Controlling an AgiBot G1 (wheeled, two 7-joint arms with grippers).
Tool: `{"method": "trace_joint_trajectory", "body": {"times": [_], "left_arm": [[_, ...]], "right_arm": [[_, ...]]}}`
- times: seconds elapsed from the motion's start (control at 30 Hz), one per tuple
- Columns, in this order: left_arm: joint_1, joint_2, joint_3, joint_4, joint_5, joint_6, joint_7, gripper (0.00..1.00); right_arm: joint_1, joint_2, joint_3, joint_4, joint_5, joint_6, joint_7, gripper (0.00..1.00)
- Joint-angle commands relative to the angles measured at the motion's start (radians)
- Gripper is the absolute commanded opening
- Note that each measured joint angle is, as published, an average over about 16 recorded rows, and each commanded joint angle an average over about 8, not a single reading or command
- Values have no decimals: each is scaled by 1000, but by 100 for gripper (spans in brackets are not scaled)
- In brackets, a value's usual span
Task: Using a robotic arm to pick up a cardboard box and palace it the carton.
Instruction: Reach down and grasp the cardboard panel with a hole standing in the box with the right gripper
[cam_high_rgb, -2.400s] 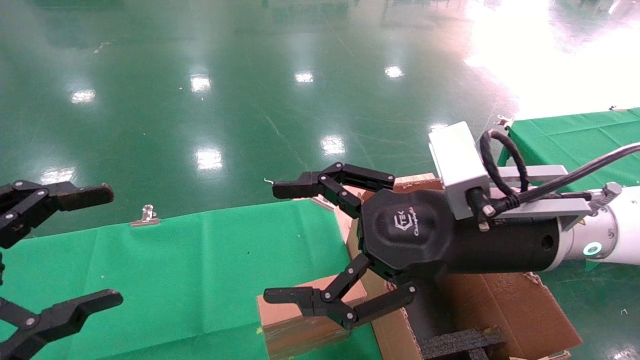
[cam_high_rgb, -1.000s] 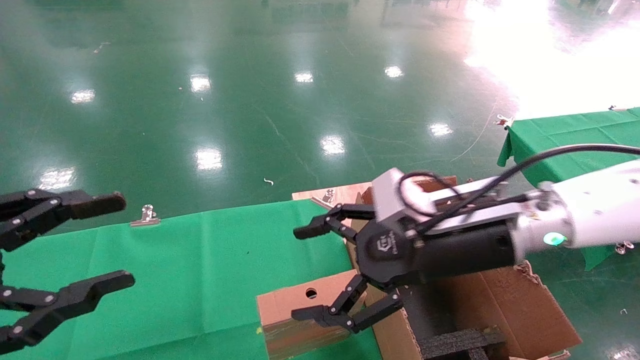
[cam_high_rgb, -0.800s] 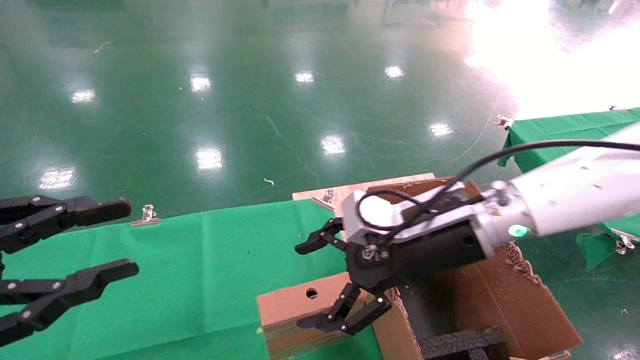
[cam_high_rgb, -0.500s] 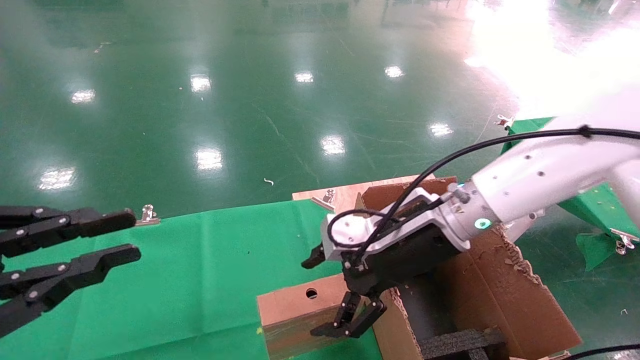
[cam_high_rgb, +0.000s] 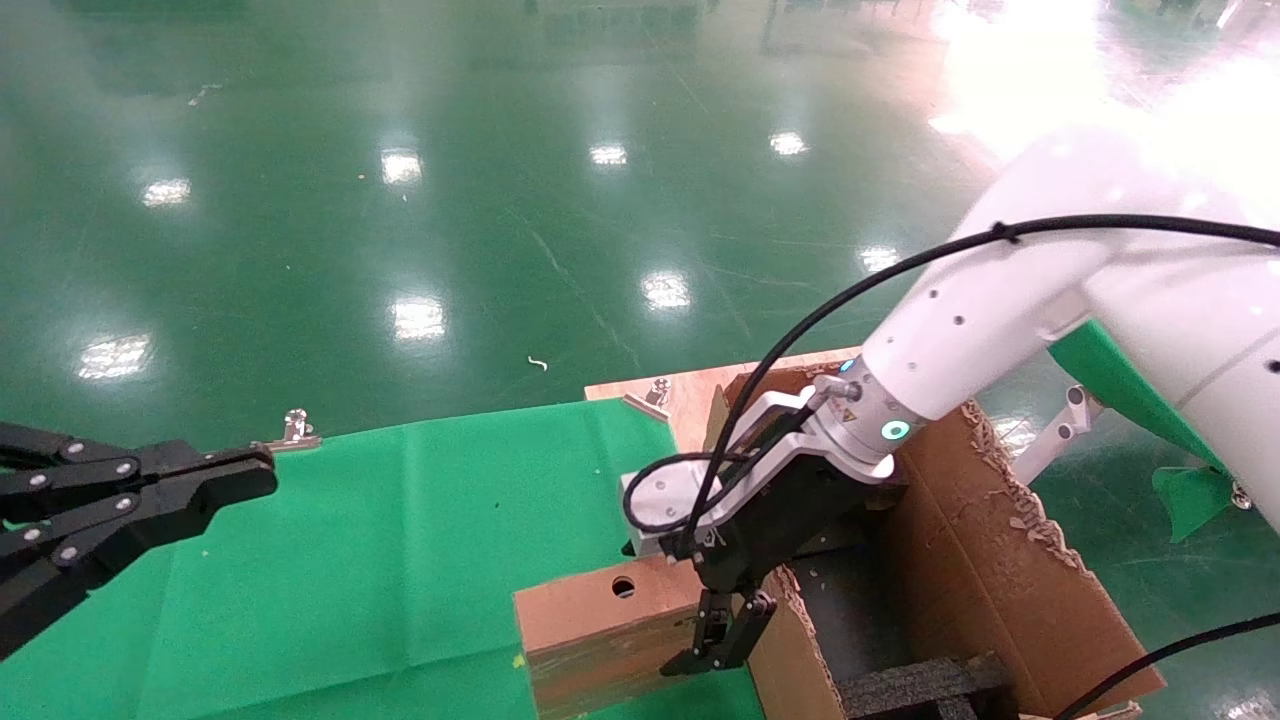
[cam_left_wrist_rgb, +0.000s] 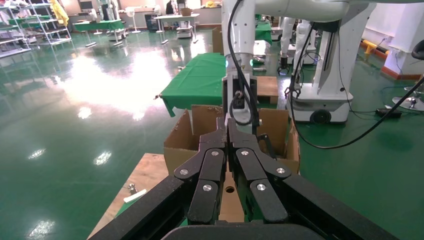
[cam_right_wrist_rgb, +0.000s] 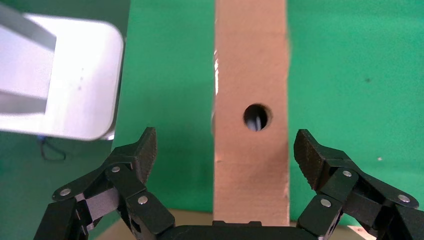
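Head view, from the left: the left gripper (cam_high_rgb: 200, 490) hangs over the green-draped surface (cam_high_rgb: 400, 560) at its left edge, well apart from the work, its black fingers pressed together. A metal clip (cam_high_rgb: 295, 432) sits on the far hem of the cloth. Toward the middle, the cardboard box (cam_high_rgb: 590, 625) lies on the surface near its front edge, its top face showing a round hole, its right end just beside the carton (cam_high_rgb: 1000, 580). The robotic arm (cam_high_rgb: 1000, 310) reaches down from the right, and the right gripper (cam_high_rgb: 725, 640) points downward over the box's right end, where box and carton meet. From here its fingers look bunched and the spread cannot be judged.

The right wrist view settles that: the right gripper (cam_right_wrist_rgb: 222, 150) is spread wide, a finger on either side of the cardboard box (cam_right_wrist_rgb: 251, 110), each apart from the cardboard, with green cloth visible in the gaps. The hole lies between the fingertips. The robot's pale base shows beyond the table edge.

The left wrist view shows the left gripper (cam_left_wrist_rgb: 227, 150) closed tip to tip, and past it the carton (cam_left_wrist_rgb: 187, 140) with its flaps standing up and the white arm (cam_left_wrist_rgb: 240, 45) coming down in front of it, its black cable looped at the wrist.

Farthest right in the head view, the carton's ragged flap spreads outward, black foam (cam_high_rgb: 920, 685) sits inside it, and a second green-covered table (cam_high_rgb: 1110, 370) stands behind the arm.
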Motion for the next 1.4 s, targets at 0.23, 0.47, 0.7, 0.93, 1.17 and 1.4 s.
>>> {"method": "trace_joint_trajectory", "body": {"times": [0.23, 0.47, 0.7, 0.93, 1.17, 1.4], "left_arm": [[0, 0, 0, 0, 0, 0, 0, 36], [0, 0, 0, 0, 0, 0, 0, 100], [0, 0, 0, 0, 0, 0, 0, 100], [0, 0, 0, 0, 0, 0, 0, 100], [0, 0, 0, 0, -1, 0, 0, 100], [0, 0, 0, 0, -1, 0, 0, 100]], "right_arm": [[46, -61, -109, -83, 13, 1, -66, 100], [66, -91, -169, -123, 34, 2, -95, 72], [70, -94, -175, -127, 40, 3, -97, 0], [66, -90, -166, -121, 36, 3, -96, 0], [63, -87, -162, -117, 33, 3, -95, 0], [62, -86, -159, -115, 32, 2, -94, 0]]}}
